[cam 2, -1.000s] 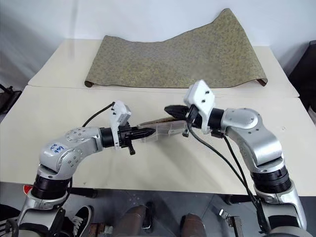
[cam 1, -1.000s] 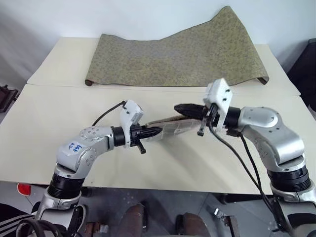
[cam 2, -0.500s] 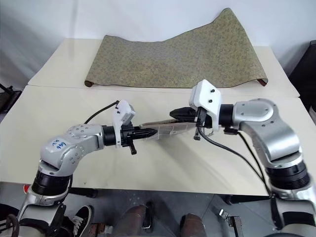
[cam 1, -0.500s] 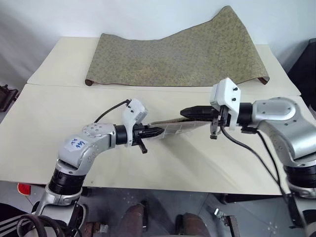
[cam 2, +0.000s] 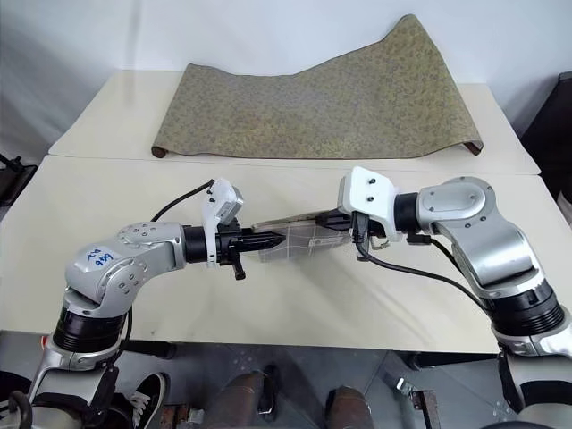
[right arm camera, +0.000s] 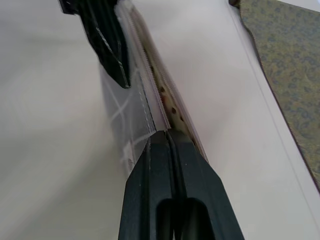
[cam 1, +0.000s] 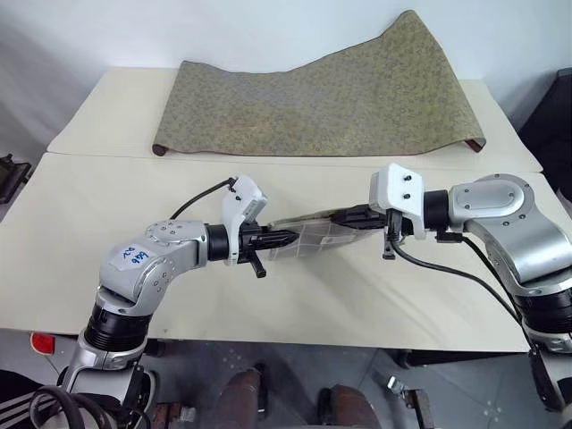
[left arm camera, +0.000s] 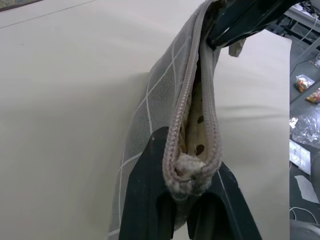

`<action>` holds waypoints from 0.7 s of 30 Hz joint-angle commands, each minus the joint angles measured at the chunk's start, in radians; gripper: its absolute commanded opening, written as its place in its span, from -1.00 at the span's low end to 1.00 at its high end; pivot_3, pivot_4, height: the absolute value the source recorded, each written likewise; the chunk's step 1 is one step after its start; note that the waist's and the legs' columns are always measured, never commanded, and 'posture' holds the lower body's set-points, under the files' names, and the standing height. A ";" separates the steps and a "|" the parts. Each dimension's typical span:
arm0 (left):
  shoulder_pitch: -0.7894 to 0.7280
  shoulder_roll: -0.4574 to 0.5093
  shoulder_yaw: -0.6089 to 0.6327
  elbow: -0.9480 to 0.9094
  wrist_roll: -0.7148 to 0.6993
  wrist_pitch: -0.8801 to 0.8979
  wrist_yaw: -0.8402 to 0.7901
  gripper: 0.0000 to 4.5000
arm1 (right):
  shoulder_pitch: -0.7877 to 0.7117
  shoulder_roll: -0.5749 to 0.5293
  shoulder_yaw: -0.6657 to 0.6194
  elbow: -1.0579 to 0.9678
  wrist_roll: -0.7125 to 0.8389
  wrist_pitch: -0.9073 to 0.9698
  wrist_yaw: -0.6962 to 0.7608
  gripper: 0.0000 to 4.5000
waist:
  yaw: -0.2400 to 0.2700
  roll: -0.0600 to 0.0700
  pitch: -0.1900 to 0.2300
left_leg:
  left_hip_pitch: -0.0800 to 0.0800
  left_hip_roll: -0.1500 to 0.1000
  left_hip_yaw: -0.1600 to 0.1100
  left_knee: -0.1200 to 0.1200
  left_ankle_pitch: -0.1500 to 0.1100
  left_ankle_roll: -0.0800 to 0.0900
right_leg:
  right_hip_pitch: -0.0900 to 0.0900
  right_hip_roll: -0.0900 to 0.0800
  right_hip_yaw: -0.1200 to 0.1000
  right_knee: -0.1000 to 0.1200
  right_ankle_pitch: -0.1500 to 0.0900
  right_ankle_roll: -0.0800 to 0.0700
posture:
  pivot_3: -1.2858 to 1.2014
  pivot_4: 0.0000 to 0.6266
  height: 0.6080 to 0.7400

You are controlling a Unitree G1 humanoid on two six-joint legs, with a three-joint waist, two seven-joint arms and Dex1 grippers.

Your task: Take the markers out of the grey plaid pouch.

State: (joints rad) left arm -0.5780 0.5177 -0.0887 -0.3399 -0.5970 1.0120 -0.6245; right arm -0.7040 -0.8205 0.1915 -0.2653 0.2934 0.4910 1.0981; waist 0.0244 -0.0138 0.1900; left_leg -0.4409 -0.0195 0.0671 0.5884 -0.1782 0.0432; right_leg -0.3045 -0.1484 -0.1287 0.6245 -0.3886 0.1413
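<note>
The grey plaid pouch (cam 1: pixel 313 233) hangs stretched between my two grippers a little above the cream table (cam 1: pixel 107 223). My left gripper (cam 1: pixel 288 238) is shut on the pouch's left end, where the zip ends (left arm camera: pixel 191 172). My right gripper (cam 1: pixel 342 216) is shut on the pouch's right end, pinching one edge of the mouth (right arm camera: pixel 159 117). In the left wrist view the zip gapes a little and a pale dotted lining (left arm camera: pixel 199 131) shows inside. The markers are hidden from view.
A large olive-gold patterned cloth (cam 1: pixel 322 94) lies across the back of the table, its right end raised against the wall. A seam (cam 1: pixel 107 154) runs across the table in front of it. Bare tabletop lies under and around the pouch.
My right wrist has rolled and its arm has swung out to the right, bringing the pouch's right end lower. The left gripper has kept its place and grip.
</note>
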 commanded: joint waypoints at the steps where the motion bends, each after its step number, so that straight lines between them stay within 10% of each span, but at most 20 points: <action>1: -0.002 0.002 -0.005 -0.036 0.011 -0.030 -0.003 -1.00 | -0.031 0.011 -0.008 0.000 -0.014 -0.021 0.001 -0.98 | 0.000 0.000 0.000 | 0.000 0.000 0.000 0.000 0.000 0.000 | 0.000 0.000 0.000 0.000 0.000 0.000 | 0.03 -0.52 1.00; 21: 0.003 -0.029 -0.005 -0.020 0.028 -0.047 0.019 -1.00 | -0.037 0.012 -0.037 0.017 -0.005 -0.018 0.050 -0.98 | 0.000 0.000 0.000 | 0.000 0.000 0.000 0.000 0.000 0.000 | 0.000 0.000 0.000 0.000 0.000 0.000 | 0.03 -0.52 1.00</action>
State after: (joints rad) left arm -0.5769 0.4905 -0.1083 -0.3394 -0.5678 0.9885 -0.6047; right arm -0.7288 -0.7949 0.1809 -0.2240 0.2881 0.4828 1.1439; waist 0.0246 -0.0138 0.1900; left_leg -0.4411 -0.0195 0.0669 0.5888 -0.1782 0.0432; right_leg -0.3044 -0.1485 -0.1288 0.6244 -0.3886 0.1413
